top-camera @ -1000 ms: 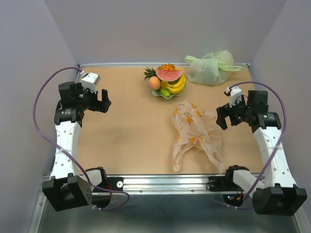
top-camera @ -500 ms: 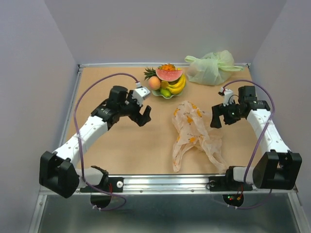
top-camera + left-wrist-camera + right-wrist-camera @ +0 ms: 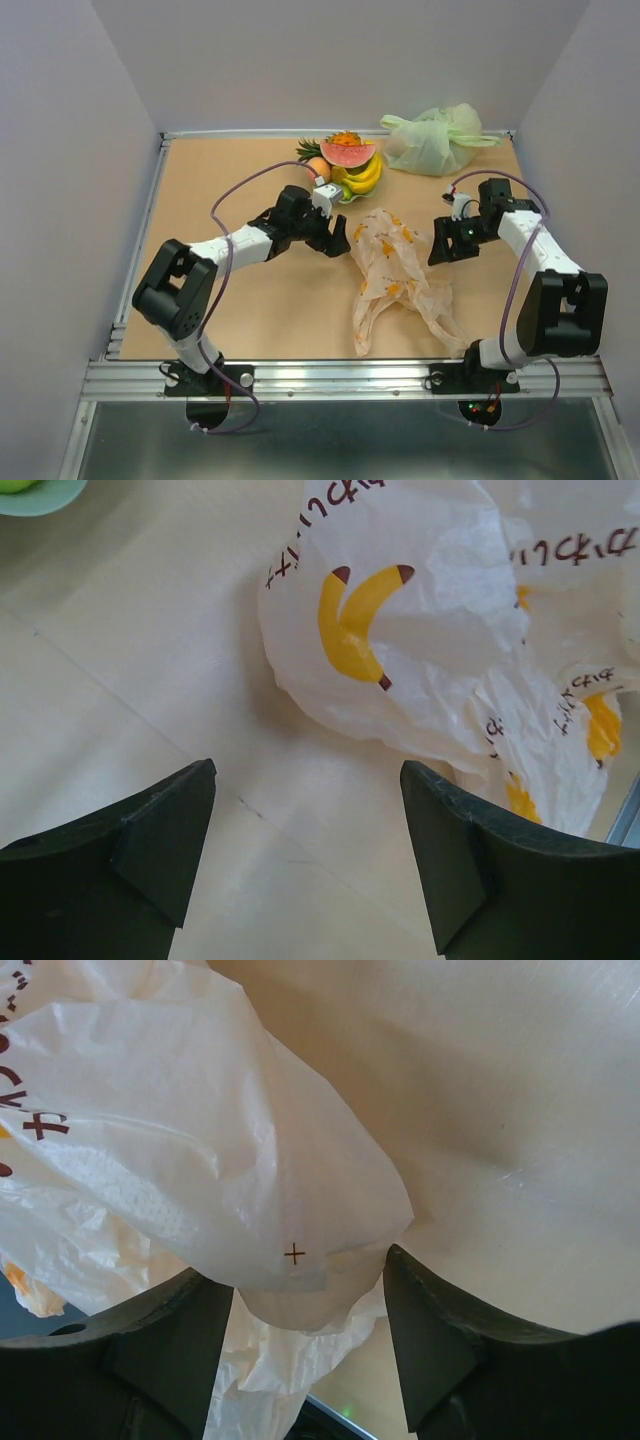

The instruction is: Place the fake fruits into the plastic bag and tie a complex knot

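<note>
- Since half a second ago, your left arm has stretched further across the table. Its left gripper has gone from mid-table to just beside the left edge of the plastic bag.
- Your right gripper has also closed in a little and now sits at the bag's right edge.
- The bag itself has not shifted. It lies crumpled and flat in the middle-right of the table, with its handle loops trailing toward the near edge.
- In the left wrist view, the left gripper has its fingers spread wide over bare table. The plastic bag lies just ahead of them, and nothing is between them.
- In the right wrist view, the right gripper is also spread. A fold of the plastic bag reaches into the gap between its fingers, but they are not pinching it.
- The fake fruits are still piled in the pale green bowl at the far side, just beyond the left gripper. The watermelon slice is on top, the bananas on the right and the peach on the left.
- A knotted pale green bag rests in the far right corner, well apart from both grippers.
</note>
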Motion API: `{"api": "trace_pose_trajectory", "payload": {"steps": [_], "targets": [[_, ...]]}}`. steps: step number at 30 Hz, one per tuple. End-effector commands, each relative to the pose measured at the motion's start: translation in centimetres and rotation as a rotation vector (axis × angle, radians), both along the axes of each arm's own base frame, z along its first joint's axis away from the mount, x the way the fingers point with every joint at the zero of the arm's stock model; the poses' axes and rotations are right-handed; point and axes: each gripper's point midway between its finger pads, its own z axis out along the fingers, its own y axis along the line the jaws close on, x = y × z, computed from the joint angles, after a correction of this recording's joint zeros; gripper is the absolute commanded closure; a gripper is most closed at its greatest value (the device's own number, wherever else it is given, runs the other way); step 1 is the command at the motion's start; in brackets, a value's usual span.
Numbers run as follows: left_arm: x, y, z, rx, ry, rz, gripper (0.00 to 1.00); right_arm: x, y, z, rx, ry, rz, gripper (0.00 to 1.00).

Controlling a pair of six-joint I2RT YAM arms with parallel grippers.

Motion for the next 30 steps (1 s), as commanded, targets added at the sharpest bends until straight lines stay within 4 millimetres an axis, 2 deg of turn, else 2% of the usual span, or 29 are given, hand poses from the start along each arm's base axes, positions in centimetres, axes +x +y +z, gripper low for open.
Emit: {"api": "trace_pose_trajectory", "payload": {"steps": [1, 2, 5, 7, 8, 10, 11, 12, 13, 14, 15, 19, 20, 21, 22, 24, 25, 27, 30], "targets": [[1.0, -3.0, 1.7, -0.142, 0.028, -0.020, 0.20, 1.4, 0.8, 1.0, 0.052, -0.032, -0.001, 0.36], [1.0, -3.3, 0.7, -0.143, 0.066, -0.010, 0.21, 1.5, 0.8, 0.9, 0.053, -0.032, 0.000, 0.38], [0.8, -3.9, -0.4, -0.170, 0.104, -0.021, 0.22, 1.7, 0.8, 0.5, 0.058, -0.017, -0.002, 0.44], [0.9, -4.5, -0.3, -0.209, 0.128, -0.021, 0.27, 1.7, 1.1, 0.1, 0.074, -0.001, -0.004, 0.48], [0.6, -4.8, -0.8, -0.217, 0.154, -0.035, 0.30, 1.8, 1.2, 0.0, 0.084, 0.002, -0.004, 0.57], [0.7, -5.5, -0.4, -0.256, 0.179, -0.040, 0.37, 1.9, 1.6, 0.0, 0.110, 0.009, 0.000, 0.67], [0.7, -5.6, -0.5, -0.263, 0.191, -0.043, 0.47, 1.9, 1.7, -0.1, 0.117, 0.015, 0.001, 0.76], [0.8, -5.7, -0.4, -0.274, 0.195, -0.037, 0.53, 2.2, 1.8, 0.0, 0.122, 0.010, 0.003, 0.82], [1.3, -5.2, -0.2, -0.284, 0.192, -0.021, 0.68, 2.3, 1.7, -0.1, 0.119, 0.010, 0.001, 0.87], [1.4, -5.0, 0.1, -0.299, 0.193, -0.020, 0.81, 2.4, 1.6, -0.2, 0.118, 0.013, 0.000, 0.99], [1.4, -4.6, 0.2, -0.303, 0.192, -0.015, 0.98, 2.6, 1.4, -0.2, 0.109, 0.010, -0.005, 1.00], [2.9, -0.7, 0.2, -0.277, 0.188, 0.064, 1.00, 3.4, -0.2, 0.2, 0.080, -0.021, -0.037, 1.00], [3.7, 0.4, -0.1, -0.236, 0.145, 0.089, 1.00, 3.5, -0.7, 0.3, 0.071, -0.029, -0.046, 1.00], [4.8, 2.6, -0.2, -0.194, 0.143, 0.140, 1.00, 3.8, -1.8, 0.3, 0.050, -0.042, -0.065, 1.00], [5.5, 3.6, -0.2, -0.165, 0.121, 0.163, 1.00, 3.9, -2.4, 0.2, 0.039, -0.046, -0.073, 1.00], [8.1, 6.8, 0.4, -0.089, 0.029, 0.238, 1.00, 4.2, -3.9, 0.1, 0.021, -0.055, -0.105, 1.00], [8.4, 7.7, 0.2, -0.056, 0.030, 0.255, 1.00, 4.2, -4.3, -0.2, 0.010, -0.052, -0.105, 1.00], [9.6, 8.6, 0.7, 0.007, -0.024, 0.269, 1.00, 4.5, -4.7, -0.3, 0.011, -0.055, -0.107, 1.00], [10.4, 8.0, 1.3, 0.018, -0.027, 0.250, 1.00, 5.3, -4.3, 0.2, 0.047, -0.064, -0.105, 1.00]]}}
